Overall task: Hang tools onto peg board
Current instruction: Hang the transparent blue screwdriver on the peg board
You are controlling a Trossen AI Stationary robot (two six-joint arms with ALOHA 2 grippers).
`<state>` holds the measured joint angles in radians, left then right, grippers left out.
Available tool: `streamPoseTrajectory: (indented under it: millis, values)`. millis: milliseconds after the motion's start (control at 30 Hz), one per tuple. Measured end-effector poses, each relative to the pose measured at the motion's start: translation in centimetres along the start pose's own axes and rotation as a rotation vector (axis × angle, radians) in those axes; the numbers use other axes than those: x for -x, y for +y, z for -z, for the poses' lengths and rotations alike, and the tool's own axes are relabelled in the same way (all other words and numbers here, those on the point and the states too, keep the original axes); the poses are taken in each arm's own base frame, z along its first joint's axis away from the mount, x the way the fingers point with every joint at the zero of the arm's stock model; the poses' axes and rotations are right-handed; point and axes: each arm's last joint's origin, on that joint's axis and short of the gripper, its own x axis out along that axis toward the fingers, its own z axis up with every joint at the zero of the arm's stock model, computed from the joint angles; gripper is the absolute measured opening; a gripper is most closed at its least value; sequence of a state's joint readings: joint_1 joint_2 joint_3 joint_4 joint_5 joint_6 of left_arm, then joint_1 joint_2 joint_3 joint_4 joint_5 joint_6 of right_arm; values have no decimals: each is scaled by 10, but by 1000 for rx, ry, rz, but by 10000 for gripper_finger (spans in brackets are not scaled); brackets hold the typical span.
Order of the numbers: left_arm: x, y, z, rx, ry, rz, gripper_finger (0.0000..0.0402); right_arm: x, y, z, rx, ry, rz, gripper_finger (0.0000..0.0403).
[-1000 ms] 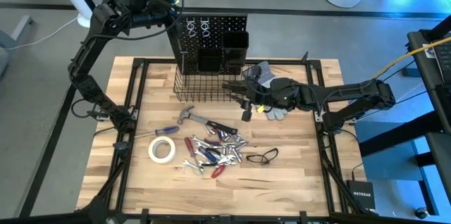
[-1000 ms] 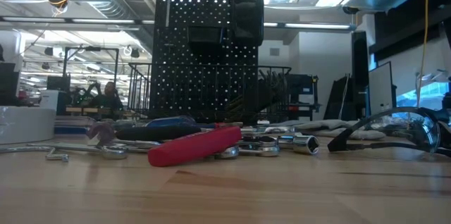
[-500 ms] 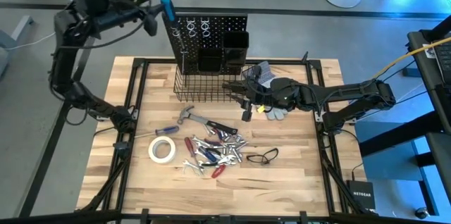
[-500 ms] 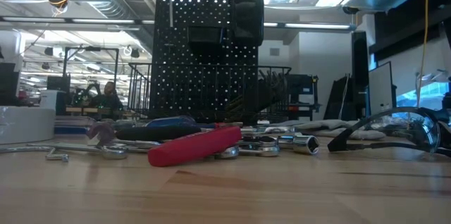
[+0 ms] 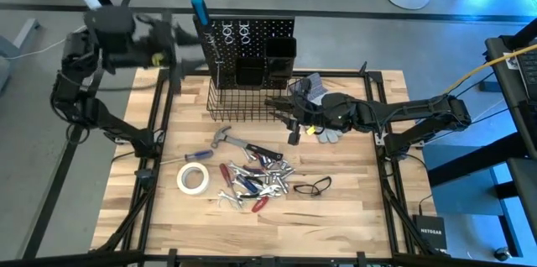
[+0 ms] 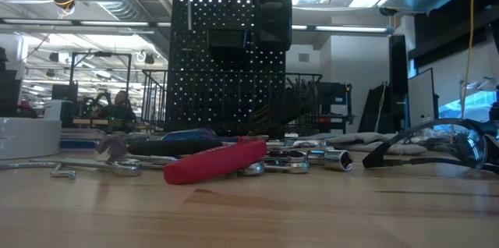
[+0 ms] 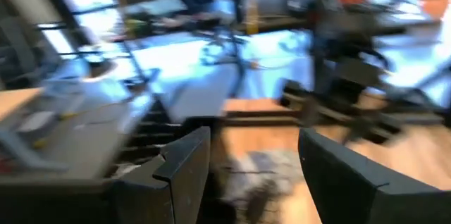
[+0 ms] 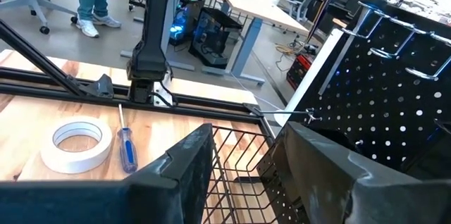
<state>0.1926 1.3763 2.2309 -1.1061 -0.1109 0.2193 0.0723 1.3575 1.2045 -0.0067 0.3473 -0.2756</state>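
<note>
The peg board stands upright at the table's far edge, with black bins and a wire basket at its base. A blue-handled screwdriver hangs at its upper left corner, handle up, with the shaft running down the board's face. The other tools lie heaped on the table, among them a hammer and a tape roll. My left gripper is open and empty, in the air left of the board. My right gripper is open beside the basket's right end and holds nothing.
Grey gloves lie under my right gripper, at the basket's right. Safety glasses lie right of the tool heap. A second blue screwdriver lies by the tape roll. Bare wood shows along the near edge and at the right.
My left gripper has drawn back from the peg board's upper left corner, swinging toward the table's near side and rising a little. The blue-handled screwdriver, hidden behind the gripper before, now shows at that corner and stays put.
</note>
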Motion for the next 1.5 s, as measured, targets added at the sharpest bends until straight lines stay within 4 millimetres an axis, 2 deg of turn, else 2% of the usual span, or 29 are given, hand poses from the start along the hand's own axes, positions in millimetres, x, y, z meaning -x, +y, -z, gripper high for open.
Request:
streamPoseTrajectory:
  millis: [133, 267, 533, 700, 800, 967, 1200, 1333, 1500]
  values:
    - [-12, -28, 9, -48, 73, 136, 208, 0, 1, 1, 7, 15, -5, 184]
    - [-34, -57, 29, -77, 193, 238, 208, 0, 2, 6, 22, 57, -16, 184]
    - [-77, -108, 90, -143, 475, 247, 208, 3, 6, 24, 1, 239, -57, 184]
    - [-102, -131, 131, -147, 559, 258, 208, 6, 10, 39, -68, 362, -83, 184]
    - [-115, -142, 158, -140, 604, 260, 208, 7, 19, 53, -109, 410, -142, 184]
    - [-130, -157, 207, -155, 670, 321, 208, 10, 36, 88, -151, 501, -162, 184]
    - [-145, -172, 260, -198, 697, 361, 208, 16, 67, 127, -246, 391, -201, 184]
    - [-156, -186, 281, -198, 749, 414, 208, 21, 79, 137, -280, 348, -224, 184]
    - [-171, -216, 302, -236, 792, 459, 208, 28, 90, 139, -344, 347, -216, 184]
